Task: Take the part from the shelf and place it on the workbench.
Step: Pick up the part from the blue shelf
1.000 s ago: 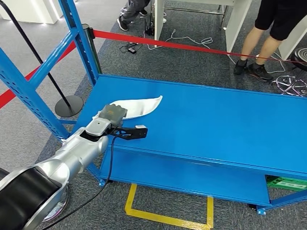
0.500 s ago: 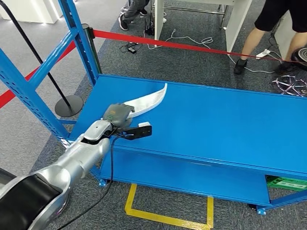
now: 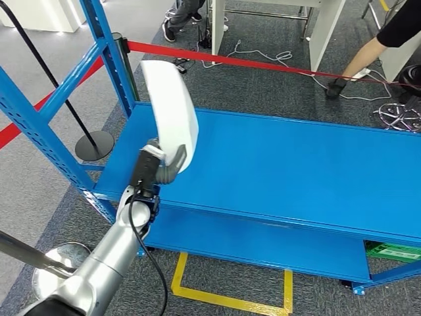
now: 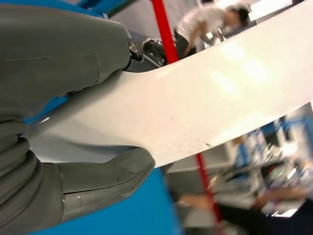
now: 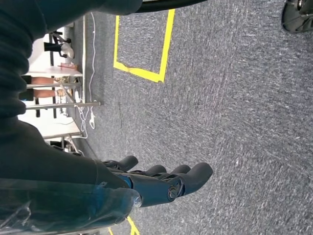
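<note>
The left hand [image 3: 158, 166] now grips the white part [image 3: 171, 112], lifted off the blue shelf [image 3: 298, 164] and upright; the right hand [image 5: 155, 181] hangs, seemingly spread, so carrying comes next

- Illumination in the head view was bright, even and diffuse; shadows on the blue shelf deck [image 3: 298, 164] were faint.
- The white part [image 3: 171, 112] appeared close to overexposed, with little surface detail.
- In the left wrist view, soft glare patches lay on the part, and the background behind it was heavily blurred.
- The right wrist view was sharp on the carpet [image 5: 239, 98]; the near hand cover was dark and underexposed.
</note>
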You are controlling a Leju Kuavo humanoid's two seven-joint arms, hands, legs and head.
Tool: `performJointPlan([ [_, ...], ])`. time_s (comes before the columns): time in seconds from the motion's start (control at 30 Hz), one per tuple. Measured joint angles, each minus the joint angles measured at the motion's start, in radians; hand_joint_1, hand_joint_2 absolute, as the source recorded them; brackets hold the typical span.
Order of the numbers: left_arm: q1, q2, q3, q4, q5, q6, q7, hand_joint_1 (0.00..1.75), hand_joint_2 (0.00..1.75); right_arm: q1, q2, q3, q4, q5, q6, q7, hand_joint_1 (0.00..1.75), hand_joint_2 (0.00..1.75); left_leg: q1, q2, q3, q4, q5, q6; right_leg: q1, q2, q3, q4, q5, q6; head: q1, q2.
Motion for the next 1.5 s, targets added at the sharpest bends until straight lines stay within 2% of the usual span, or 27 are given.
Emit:
performJointPlan([
  [0.17, 0.088, -0.038, 0.006, -0.167, 0.187, 0.048, -0.08, 1.75, 1.75, 0.0, 0.0, 0.0, 0.0, 0.004, -0.004, 0.007, 0.0, 1.75, 0.0, 0.0, 0.0, 0.0, 0.0, 0.0, 0.0, 0.0, 0.0, 0.0, 0.0, 0.0, 0.0, 0.0],
  [0.33, 0.139, -0.054, 0.008, -0.269, 0.215, 0.059, -0.085, 1.75, 1.75, 0.0, 0.0, 0.0, 0.0, 0.006, -0.004, 0.008, 0.0, 1.75, 0.0, 0.0, 0.0, 0.0, 0.0, 0.001, 0.0, 0.0, 0.0, 0.0, 0.0, 0.0, 0.0, 0.0],
  [0.53, 0.156, -0.056, 0.008, -0.315, 0.221, 0.062, -0.091, 1.75, 1.75, 0.0, 0.0, 0.0, 0.0, 0.007, -0.004, 0.008, 0.0, 1.75, 0.0, 0.0, 0.0, 0.0, 0.0, 0.001, 0.0, 0.0, 0.0, 0.0, 0.0, 0.0, 0.0, 0.0],
  [0.73, 0.222, -0.084, 0.005, -0.421, 0.237, 0.112, -0.264, 1.75, 1.75, 0.0, 0.0, 0.001, 0.0, 0.028, -0.003, 0.012, 0.0, 1.75, 0.0, 0.0, -0.001, 0.0, -0.001, 0.001, 0.0, 0.0, 0.0, 0.0, 0.0, 0.0, 0.0, 0.0],
  [0.83, 0.247, -0.079, -0.021, -0.476, 0.255, 0.051, -0.255, 1.75, 1.75, -0.001, 0.0, 0.001, 0.0, 0.031, 0.002, 0.013, 0.0, 1.75, 0.0, -0.001, -0.001, 0.0, -0.001, 0.001, 0.0, -0.001, 0.0, -0.001, -0.001, 0.001, 0.0, 0.0],
  [0.97, 0.276, -0.058, -0.08, -0.507, 0.238, -0.115, -0.272, 1.75, 1.75, 0.0, 0.0, 0.001, 0.0, 0.026, 0.012, 0.009, 0.0, 1.75, 0.0, 0.0, -0.001, 0.0, -0.001, 0.001, 0.0, -0.001, 0.0, -0.001, -0.001, 0.001, 0.0, 0.0],
  [1.07, 0.301, -0.049, -0.101, -0.522, 0.202, -0.156, -0.293, 1.75, 1.75, 0.001, 0.0, 0.001, 0.0, 0.013, 0.012, -0.012, 0.0, 1.75, 0.0, 0.0, -0.001, 0.0, -0.001, 0.002, 0.0, -0.001, 0.0, -0.001, -0.001, 0.001, 0.0, 0.0],
  [1.17, 0.331, -0.044, -0.112, -0.548, 0.167, -0.179, -0.314, 1.75, 1.75, 0.002, 0.0, 0.001, 0.0, 0.004, 0.006, -0.128, 0.0, 1.75, 0.0, 0.0, -0.001, 0.0, -0.001, 0.001, 0.0, -0.001, 0.0, -0.001, -0.001, 0.001, 0.0, 0.0],
  [1.27, 0.362, -0.035, -0.113, -0.578, 0.147, -0.255, -0.317, 1.75, 1.75, 0.001, 0.0, 0.002, 0.0, -0.009, 0.03, -0.26, 0.0, 1.75, 0.0, 0.0, -0.001, 0.0, -0.001, 0.001, 0.0, -0.001, 0.0, -0.001, -0.001, 0.001, 0.0, 0.0],
  [1.4, 0.393, -0.03, -0.099, -0.621, 0.101, -0.376, -0.317, 1.75, 1.75, 0.003, 0.0, 0.002, 0.0, -0.028, 0.063, -0.322, 0.0, 1.75, 0.0, -0.001, -0.001, 0.0, -0.001, 0.001, 0.0, -0.001, 0.0, -0.001, -0.001, 0.001, 0.0, 0.0],
  [1.5, 0.412, -0.031, -0.085, -0.659, 0.082, -0.426, -0.317, 1.75, 1.75, 0.003, -0.001, 0.002, 0.0, -0.03, 0.055, -0.351, 0.0, 1.75, 0.0, 0.0, -0.001, 0.0, -0.001, 0.002, 0.0, -0.001, 0.0, -0.001, -0.001, 0.001, 0.0, 0.0],
])
